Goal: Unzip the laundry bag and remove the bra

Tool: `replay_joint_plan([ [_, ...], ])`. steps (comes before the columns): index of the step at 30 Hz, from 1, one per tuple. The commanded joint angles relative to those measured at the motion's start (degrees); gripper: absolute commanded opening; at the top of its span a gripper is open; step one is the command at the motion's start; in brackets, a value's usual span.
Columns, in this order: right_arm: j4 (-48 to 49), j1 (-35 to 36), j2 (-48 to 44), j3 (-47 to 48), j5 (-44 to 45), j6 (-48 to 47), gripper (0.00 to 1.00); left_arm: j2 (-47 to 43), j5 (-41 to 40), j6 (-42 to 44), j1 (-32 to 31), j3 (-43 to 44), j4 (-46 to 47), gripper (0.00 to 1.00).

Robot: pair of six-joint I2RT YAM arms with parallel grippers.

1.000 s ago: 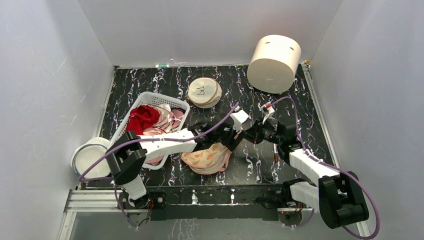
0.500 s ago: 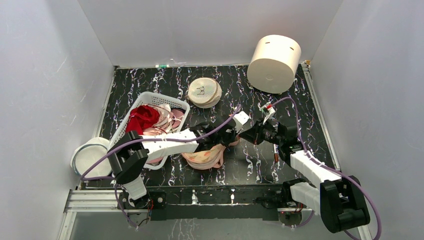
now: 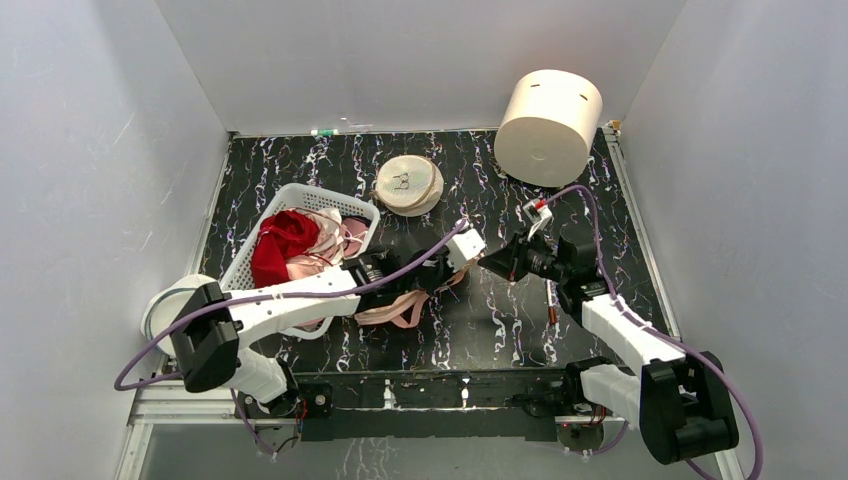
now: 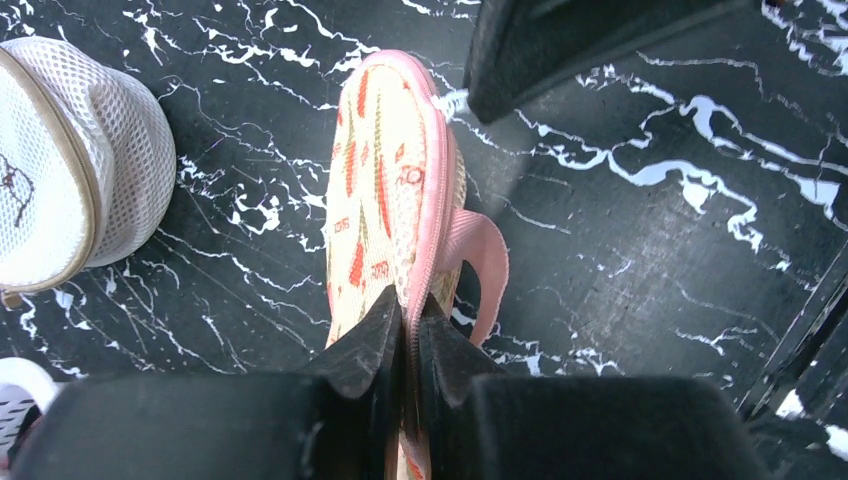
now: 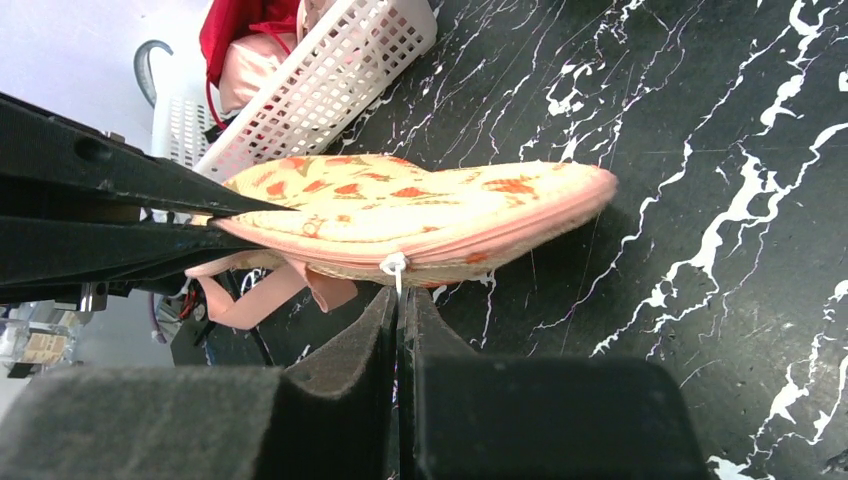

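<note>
The laundry bag (image 3: 400,308) is held up on its edge between my two grippers, above the black marbled table. My left gripper (image 4: 411,312) is shut on the pink zip edge at the bag's (image 4: 375,180) near end. A pink loop (image 4: 485,260) hangs beside it. My right gripper (image 5: 398,300) is shut on the thin white zip pull (image 5: 394,264) under the bag's (image 5: 400,205) pink trim. In the top view the left gripper (image 3: 447,275) and right gripper (image 3: 487,262) stand close together at mid-table. The bra is hidden.
A white basket (image 3: 300,196) with a red garment (image 3: 283,240) and pink clothes stands left of the bag. A round cream mesh disc (image 3: 409,184) lies behind, a big cream cylinder (image 3: 548,125) at the back right. A white round tub (image 3: 175,305) sits at the left edge.
My left gripper has shut on the bag's zip edge. The bag has risen from lying flat onto its edge and shifted left. The right gripper, still shut, rose slightly.
</note>
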Motion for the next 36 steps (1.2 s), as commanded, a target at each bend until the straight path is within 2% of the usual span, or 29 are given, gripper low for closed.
replay_joint_plan([
  [1, 2.6, -3.2, 2.8, 2.7, -3.6, 0.5, 0.00, -4.9, -0.8, 5.1, 0.1, -1.6, -0.1, 0.00],
  [4, 6.0, -5.4, 4.1, 2.3, -7.5, 2.8, 0.00, -8.1, -0.5, 6.2, 0.2, -3.3, 1.9, 0.00],
  [12, 6.8, -7.3, 7.5, 3.6, -12.1, 2.9, 0.00, -18.4, 4.2, 9.0, 0.2, -11.1, 9.7, 0.00],
  [17, 9.7, -7.1, 7.6, 3.5, -16.6, 3.2, 0.00, -26.7, 7.9, 8.8, 0.2, -18.3, 19.4, 0.00],
  [21, 12.6, -6.8, 7.4, 2.9, -19.4, 4.2, 0.00, -30.8, 8.0, 8.4, 0.2, -20.9, 24.5, 0.00],
  [31, 17.0, -5.3, 7.0, 1.2, -18.4, 7.1, 0.00, -29.5, 0.7, 7.6, 0.6, -17.8, 29.3, 0.00],
  [36, 14.7, -5.1, 5.3, 1.8, -17.1, 5.5, 0.00, -26.6, -0.3, 8.2, 1.1, -15.6, 27.0, 0.00],
])
